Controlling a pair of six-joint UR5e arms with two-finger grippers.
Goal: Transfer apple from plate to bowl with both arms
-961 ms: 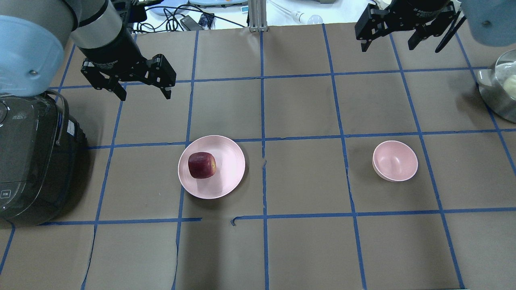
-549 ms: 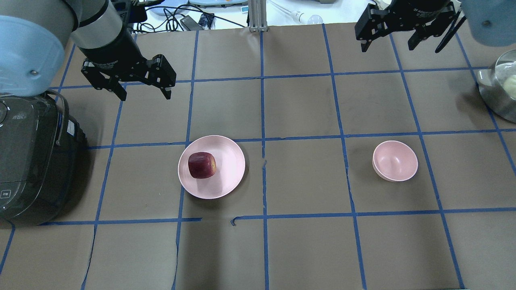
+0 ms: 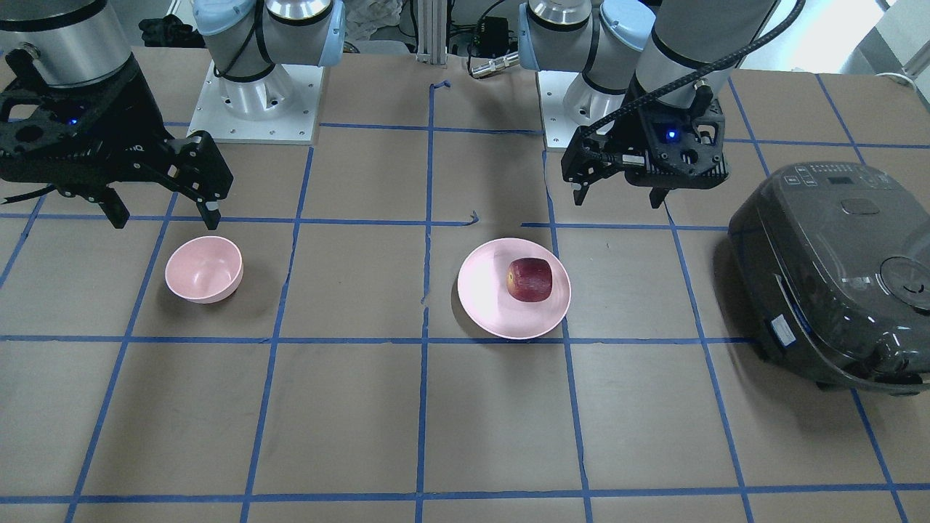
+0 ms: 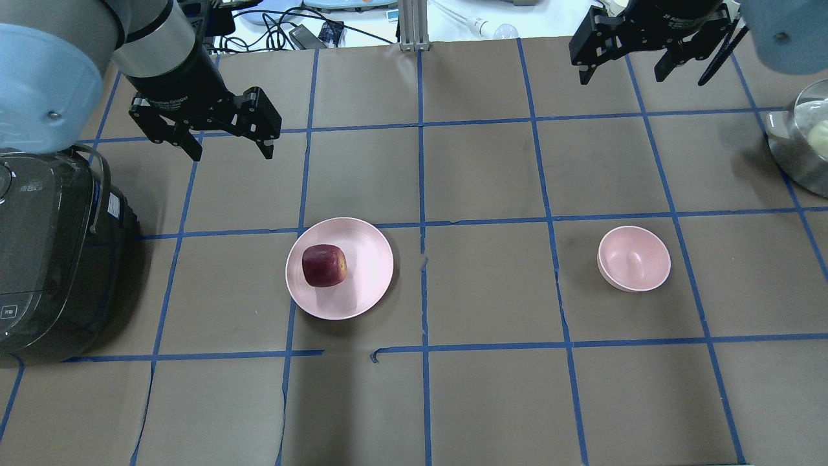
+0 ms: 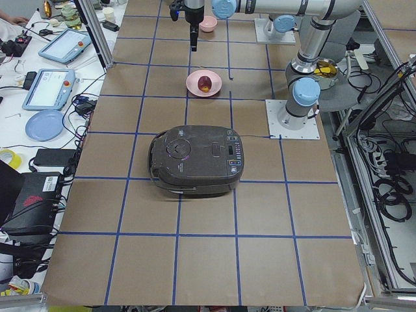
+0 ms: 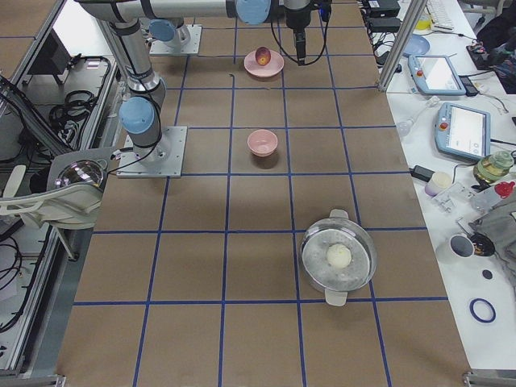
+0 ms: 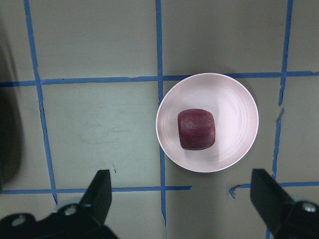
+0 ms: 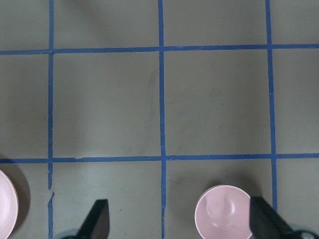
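Observation:
The dark red apple (image 4: pixel 324 265) lies on the left part of the flat pink plate (image 4: pixel 369 259), left of the table's centre. The small deep pink bowl (image 4: pixel 634 259) stands empty to the right. My left gripper (image 4: pixel 231 154) is open and empty, above the table beyond and to the left of the plate. Its wrist view looks down on the apple (image 7: pixel 197 129) and plate (image 7: pixel 234 119). My right gripper (image 4: pixel 622 76) is open and empty, a little beyond the bowl. The bowl (image 8: pixel 223 211) sits at the bottom of the right wrist view.
A dark rice cooker (image 4: pixel 52 259) stands on the table's left part, near the left arm. A steel pot (image 4: pixel 805 142) with a pale ball in it stands at the right edge. Brown paper with a blue tape grid covers the table.

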